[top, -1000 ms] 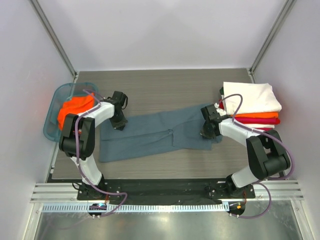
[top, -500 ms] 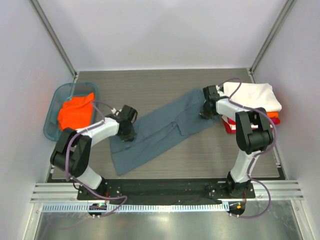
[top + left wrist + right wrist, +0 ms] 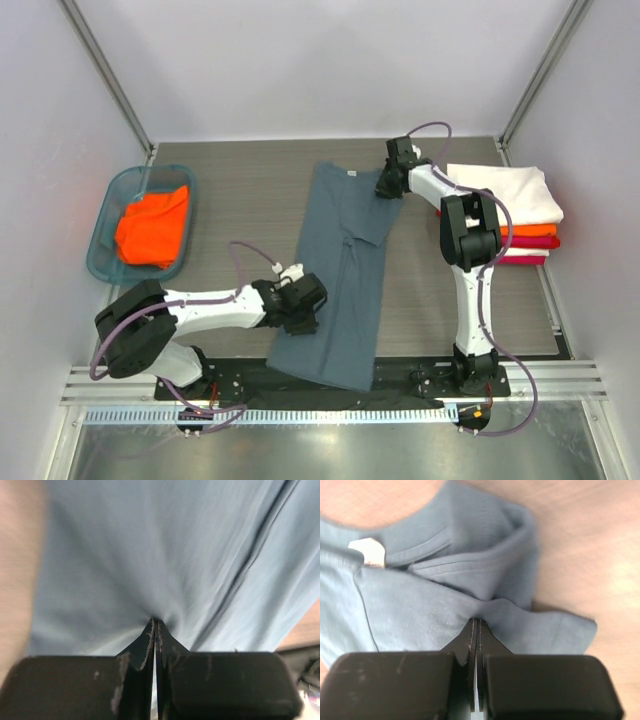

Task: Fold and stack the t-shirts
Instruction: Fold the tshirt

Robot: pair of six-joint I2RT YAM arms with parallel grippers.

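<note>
**Left gripper** (image 3: 155, 626): jaws pinched fully together on a fold of the blue-grey t-shirt (image 3: 340, 270), at its side near the hem.

**Right gripper** (image 3: 476, 625): likewise clamped tight on the cloth beside the collar, with the white neck label (image 3: 367, 552) just up and to its left.

The t-shirt lies stretched lengthwise between the two grippers on the surface (image 3: 250, 190), its hem reaching past the near edge.

Just right of the right gripper is a stack of folded t-shirts (image 3: 510, 195), white uppermost. Well to the left of the left gripper, an orange t-shirt (image 3: 150, 225) fills the teal basket (image 3: 98, 245).
</note>
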